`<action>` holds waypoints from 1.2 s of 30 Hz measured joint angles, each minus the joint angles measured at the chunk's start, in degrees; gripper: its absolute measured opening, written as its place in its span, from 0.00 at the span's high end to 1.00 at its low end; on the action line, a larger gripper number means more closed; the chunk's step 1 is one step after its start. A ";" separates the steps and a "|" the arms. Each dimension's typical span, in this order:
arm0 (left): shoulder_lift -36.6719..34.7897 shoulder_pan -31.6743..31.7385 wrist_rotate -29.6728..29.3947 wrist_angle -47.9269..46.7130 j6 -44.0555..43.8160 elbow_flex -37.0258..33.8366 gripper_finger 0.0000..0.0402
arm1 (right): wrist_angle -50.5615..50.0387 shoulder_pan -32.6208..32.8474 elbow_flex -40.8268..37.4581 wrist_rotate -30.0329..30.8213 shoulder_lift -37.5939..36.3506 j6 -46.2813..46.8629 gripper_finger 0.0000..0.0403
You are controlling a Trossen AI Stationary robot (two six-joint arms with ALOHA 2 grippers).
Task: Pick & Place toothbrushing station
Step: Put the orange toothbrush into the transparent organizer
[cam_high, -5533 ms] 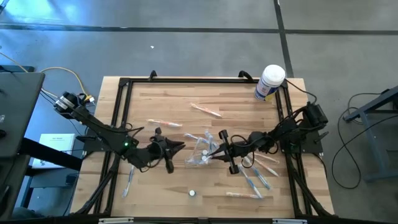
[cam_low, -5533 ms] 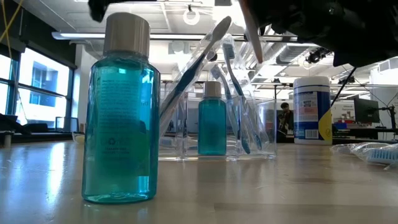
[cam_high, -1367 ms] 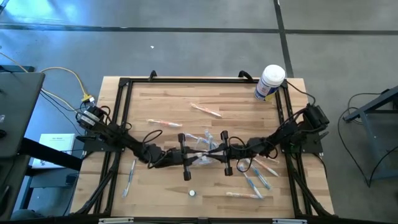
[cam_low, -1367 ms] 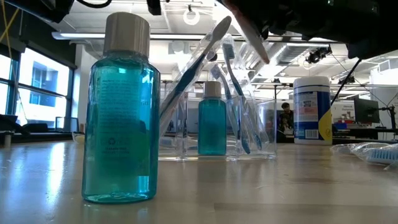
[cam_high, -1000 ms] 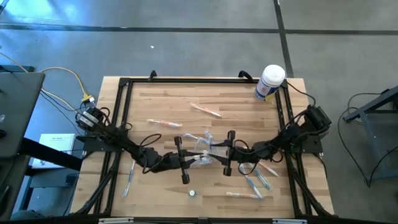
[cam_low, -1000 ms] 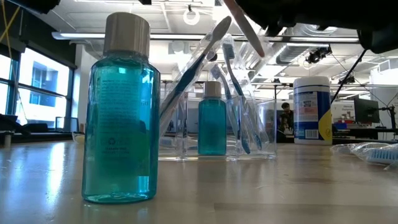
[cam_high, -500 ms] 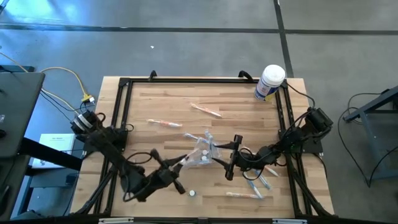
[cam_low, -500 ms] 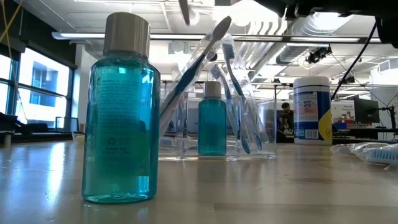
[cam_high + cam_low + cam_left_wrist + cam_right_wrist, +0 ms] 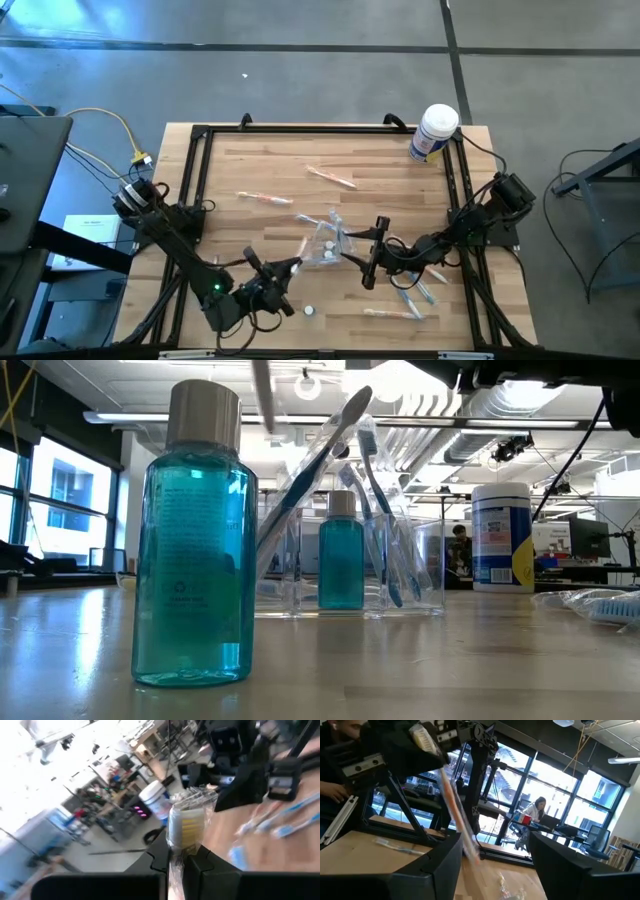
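The see-through toothbrushing station (image 9: 324, 244) stands on its base at the table's middle. In the low view it (image 9: 400, 575) holds toothbrushes and a small teal bottle. My left gripper (image 9: 290, 266) is near and left of it, shut on a wrapped toothbrush (image 9: 185, 826) with yellow bristles. Seen from the right wrist, that toothbrush (image 9: 452, 802) slants downward. My right gripper (image 9: 352, 254) stands open just right of the station, with nothing between its fingers (image 9: 437, 865). My left gripper pinches the wrapped toothbrush just below its head (image 9: 176, 851) between its two fingers (image 9: 161, 856). The fingers lie about level. The head sticks out past the fingertips and the handle (image 9: 462, 827) slants down on the other side, clear of the table.
A large teal mouthwash bottle (image 9: 193, 540) stands near the table's front edge, its cap (image 9: 310, 311) showing from above. A white tub (image 9: 434, 132) is at the far right corner. Loose wrapped toothbrushes lie far of the station (image 9: 330, 177), at the right (image 9: 412, 288) and left (image 9: 208, 288).
My left gripper has drawn away from my right gripper and the station, toward the table's near edge, rising and rolling, with the wrapped toothbrush carried along in it. The right gripper has shifted slightly toward the near edge.
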 joint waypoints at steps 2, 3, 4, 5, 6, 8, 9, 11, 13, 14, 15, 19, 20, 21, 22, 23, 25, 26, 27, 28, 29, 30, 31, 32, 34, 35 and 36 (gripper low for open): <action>-0.02 0.14 4.20 -1.00 -4.41 0.00 0.96 | 0.00 0.08 0.00 -0.02 0.00 0.01 0.45; -0.02 0.13 6.60 -1.22 -5.88 0.00 0.96 | 0.00 0.10 0.00 -0.02 0.00 0.02 0.45; 0.00 -0.04 7.95 -1.35 -6.89 0.00 0.96 | 0.00 0.10 0.00 -0.02 0.00 0.00 0.45; 0.00 -0.25 7.80 -1.35 -7.65 0.00 0.97 | 0.00 0.08 0.00 -0.02 0.00 0.02 0.45; 0.00 -0.46 6.51 -1.25 -8.13 0.00 0.97 | 0.00 0.08 0.00 -0.02 0.00 0.01 0.45; 0.00 -0.93 2.45 -1.26 -8.13 0.00 0.97 | 0.00 0.08 0.00 -0.02 0.00 0.00 0.45; -0.05 -1.16 1.10 -1.28 -7.53 0.00 0.97 | 0.00 0.08 0.00 -0.02 0.00 0.01 0.45; -0.75 -1.67 0.73 -1.37 -6.49 -0.04 0.97 | 0.00 0.08 0.00 -0.02 0.00 0.02 0.45; -2.24 -2.50 1.66 -1.59 -6.30 -0.04 0.97 | 0.00 0.08 0.00 -0.02 0.00 0.02 0.45; -3.18 -3.01 1.92 -2.03 -5.48 -0.04 0.97 | 0.00 0.08 0.00 -0.02 0.00 0.02 0.45; -4.15 -3.35 1.86 -2.32 -3.80 -0.04 0.97 | 0.00 0.08 0.00 -0.02 0.00 0.02 0.45; -9.47 -4.13 -1.02 -2.69 3.19 -0.04 0.97 | 0.00 0.08 0.00 -0.04 0.02 0.39 0.45; -11.32 -3.84 -1.34 -2.73 3.24 -0.10 0.97 | -0.01 0.08 0.00 -0.04 0.02 0.86 0.45; -13.34 -3.52 -1.17 -3.08 2.72 -0.35 0.97 | 0.00 0.08 0.00 -0.04 0.02 1.29 0.45; -15.45 -3.16 -0.71 -4.17 1.30 -0.73 0.97 | 0.00 0.08 0.00 -0.04 0.02 1.47 0.45; -17.62 -2.71 0.28 -6.05 -0.88 -1.31 0.97 | -0.02 0.08 0.00 -0.04 0.02 1.51 0.45; -22.51 -1.25 4.37 -12.58 -8.18 -3.49 0.97 | -0.01 0.08 0.00 -0.06 0.02 1.53 0.45; -25.16 -0.41 7.63 -17.29 -13.53 -4.98 0.97 | -0.01 0.08 0.00 -0.04 0.02 1.53 0.45; -27.92 0.76 12.16 -22.70 -19.98 -6.53 0.97 | -0.02 0.08 0.00 -0.04 0.02 1.52 0.45; -30.60 2.25 18.30 -28.40 -27.14 -8.04 0.97 | -0.02 0.08 0.00 -0.04 0.02 1.53 0.45; -32.91 4.09 25.65 -33.42 -34.17 -9.41 0.97 | -0.02 0.08 0.00 -0.04 0.02 1.53 0.45; -34.67 6.18 32.37 -37.03 -39.99 -10.59 0.97 | -0.02 0.08 0.00 -0.04 0.02 1.51 0.45; -35.85 8.24 37.46 -39.12 -44.60 -11.86 0.97 | -0.02 0.08 0.00 -0.04 0.02 1.53 0.45; -36.60 10.00 40.96 -40.14 -48.31 -13.12 0.97 | -0.02 0.08 0.00 -0.05 0.02 1.51 0.45; -36.94 12.41 43.58 -40.09 -51.57 -15.04 0.97 | -0.05 0.08 0.00 -0.05 0.02 1.29 0.45; -36.72 13.24 44.20 -38.90 -52.02 -15.58 0.97 | -0.10 0.06 0.00 -0.06 0.02 1.27 0.45; -36.29 13.93 45.00 -37.42 -52.13 -15.85 0.97 | -0.14 -0.07 0.00 -0.04 0.02 1.27 0.45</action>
